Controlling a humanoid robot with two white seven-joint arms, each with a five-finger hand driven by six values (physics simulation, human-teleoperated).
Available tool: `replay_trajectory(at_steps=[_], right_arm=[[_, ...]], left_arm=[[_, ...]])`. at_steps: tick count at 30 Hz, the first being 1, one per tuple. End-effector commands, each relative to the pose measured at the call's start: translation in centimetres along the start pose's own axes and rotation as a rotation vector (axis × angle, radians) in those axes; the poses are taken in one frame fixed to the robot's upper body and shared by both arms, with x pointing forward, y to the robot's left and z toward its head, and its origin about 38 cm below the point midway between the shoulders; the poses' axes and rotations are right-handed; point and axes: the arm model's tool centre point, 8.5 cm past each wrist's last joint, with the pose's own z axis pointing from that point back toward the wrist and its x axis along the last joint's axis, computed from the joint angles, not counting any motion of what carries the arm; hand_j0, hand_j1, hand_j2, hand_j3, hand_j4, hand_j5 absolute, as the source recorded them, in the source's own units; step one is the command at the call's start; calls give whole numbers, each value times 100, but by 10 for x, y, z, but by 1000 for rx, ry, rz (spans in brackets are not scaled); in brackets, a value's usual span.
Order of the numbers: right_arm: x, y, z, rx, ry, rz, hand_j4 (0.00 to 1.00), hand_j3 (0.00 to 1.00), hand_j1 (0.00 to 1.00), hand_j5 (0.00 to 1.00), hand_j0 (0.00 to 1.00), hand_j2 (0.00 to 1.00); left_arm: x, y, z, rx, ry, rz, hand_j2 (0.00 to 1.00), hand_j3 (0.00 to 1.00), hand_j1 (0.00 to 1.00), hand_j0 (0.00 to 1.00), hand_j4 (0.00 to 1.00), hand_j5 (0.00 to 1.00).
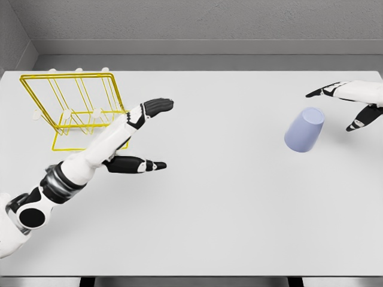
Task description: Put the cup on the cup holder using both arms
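Fingers point(354, 126) of right hand point(359, 98) spreading wide, holding nothing, at three o'clock of lavender cup point(304, 130) standing upside down on tabletop point(227, 209); likely light, rigid, slick; gripping sidewall.

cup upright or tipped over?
Not upright as a cup normally stands: the cup shows a closed, narrower end at the top and widens toward the table. It is inverted, not lying tilted.
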Motion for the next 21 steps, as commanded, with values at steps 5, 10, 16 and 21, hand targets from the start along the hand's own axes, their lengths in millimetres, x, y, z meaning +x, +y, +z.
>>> replay_trajectory(at_steps=[5, 10, 16, 21], right_arm=[[0, 0, -1, 1, 1, -3, 100, 100, 100, 100, 100, 100], [0, -4, -2, -107, 2, -2, 100, 100, 100, 100, 100, 100], [2, -6, -2, -97, -1, 14, 100, 100, 100, 100, 100, 100], [11, -4, -18, -65, -18, 50, 100, 100, 100, 100, 100, 100]], left_arm=[[-11, -45, 8, -166, 68, 180, 100, 100, 100, 100, 100, 100], [-39, -52, -4, -212, 110, 207, 100, 100, 100, 100, 100, 100], [-29, -51, -34, -176, 44, 323, 100, 100, 100, 100, 100, 100], [-32, -45, -26, -155, 49, 341, 100, 100, 100, 100, 100, 100]])
